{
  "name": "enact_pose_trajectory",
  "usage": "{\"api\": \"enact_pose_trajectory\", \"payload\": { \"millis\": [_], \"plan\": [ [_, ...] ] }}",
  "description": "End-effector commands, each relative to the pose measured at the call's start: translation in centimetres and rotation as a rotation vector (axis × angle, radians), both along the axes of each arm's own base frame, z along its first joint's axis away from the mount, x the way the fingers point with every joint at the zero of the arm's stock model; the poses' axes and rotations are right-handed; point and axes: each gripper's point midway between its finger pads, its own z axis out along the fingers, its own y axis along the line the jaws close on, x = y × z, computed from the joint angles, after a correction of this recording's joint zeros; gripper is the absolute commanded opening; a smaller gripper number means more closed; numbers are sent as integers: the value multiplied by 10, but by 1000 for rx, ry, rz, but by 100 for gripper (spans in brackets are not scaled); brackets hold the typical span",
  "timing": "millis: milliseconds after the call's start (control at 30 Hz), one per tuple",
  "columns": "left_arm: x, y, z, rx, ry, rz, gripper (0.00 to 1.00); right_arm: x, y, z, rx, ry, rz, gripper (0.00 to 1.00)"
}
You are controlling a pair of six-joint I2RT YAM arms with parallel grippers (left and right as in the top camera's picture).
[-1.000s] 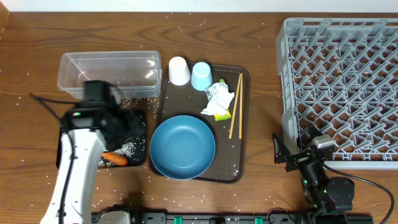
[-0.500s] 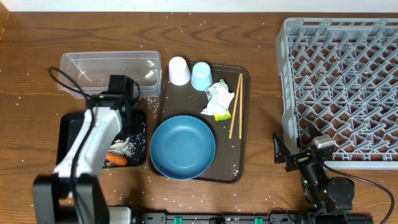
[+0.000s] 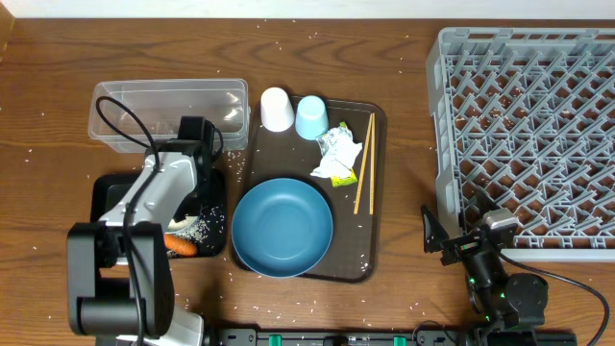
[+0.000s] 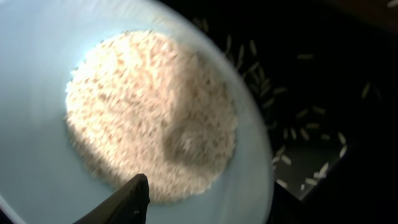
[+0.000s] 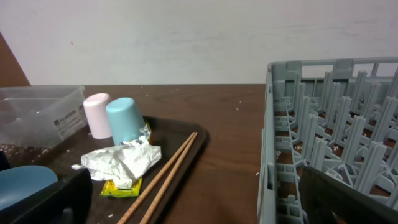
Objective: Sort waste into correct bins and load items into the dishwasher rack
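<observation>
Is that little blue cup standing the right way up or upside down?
Upside down: the light-blue cup has its closed base facing up, and it widens downward.

Left arm (image 3: 154,192) hunched over, wrist tipped down, while the right gripper (image 3: 434,235) points sideways, jaws spread wide.

Overhead top-down; left wrist close on rice (image 4: 149,112); right wrist sideways.

My left arm (image 3: 161,192) covers most of the black tray (image 3: 100,192) overhead; up close, the white bowl (image 4: 37,124) is blurred and cropped.
</observation>
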Motion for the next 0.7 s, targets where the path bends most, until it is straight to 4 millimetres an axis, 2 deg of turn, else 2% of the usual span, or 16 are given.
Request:
{"api": "enact_pose_trajectory", "payload": {
  "millis": [0, 233, 467, 667],
  "plan": [
    [-3, 3, -6, 19, 24, -9, 48, -1, 2, -1, -8, -1, 7, 99],
    [-3, 3, -6, 19, 25, -9, 7, -1, 2, -1, -8, -1, 7, 99],
    [2, -3, 2, -13, -9, -8, 6, -1, 2, -1, -8, -1, 7, 99],
    [16, -21, 37, -126, -152, -14, 6, -1, 2, -1, -8, -1, 7, 99]
  ]
}}
